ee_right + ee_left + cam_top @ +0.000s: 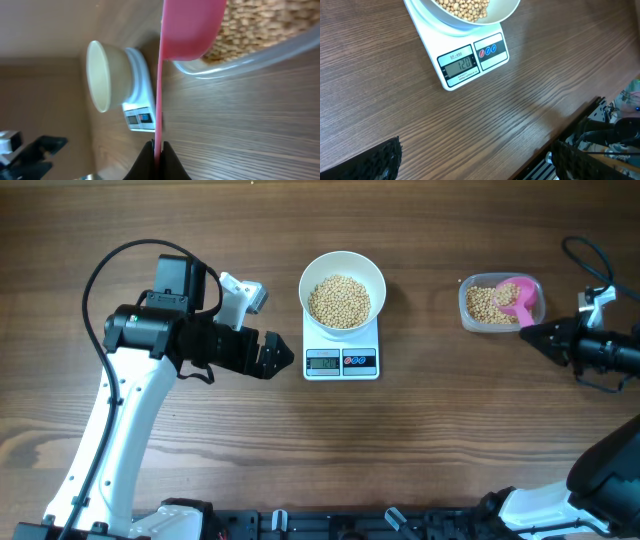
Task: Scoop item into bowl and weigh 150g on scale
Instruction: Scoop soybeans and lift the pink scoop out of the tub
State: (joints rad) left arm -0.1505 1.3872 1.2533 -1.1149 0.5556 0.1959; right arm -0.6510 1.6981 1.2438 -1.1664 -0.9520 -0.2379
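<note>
Overhead shows you the white bowl (pixel 342 262) seated squarely on the scale (pixel 341 363), so whatever lands in it registers at once. A mound of beans (pixel 339 301) covers its bottom, and more lie in the clear tub (pixel 464 300) well off to the right. Your right gripper (pixel 528 333) is clamped shut on the thin handle of the pink scoop (pixel 520 298). In the right wrist view the closed fingers (pixel 170 165) pinch that handle near its end, which keeps the cup out ahead of them, over the tub's beans. I can tell from the overhead view that the cup carries some. Your left gripper (pixel 283 357) stands with its jaws wide apart and holds nothing, just beside the scale's left edge. I take that as a parking spot that aims its camera at the display (pixel 460 63). That view shows what looks like 120, so I judge the weighing short of the target, with a smaller, careful scoop or two to go. The table (pixel 450 440) is flat, brown wood grain with no spilled beans that I can see. Past its near edge, the left wrist view catches dark rails and cables, and the room beyond is too cropped to read.
</note>
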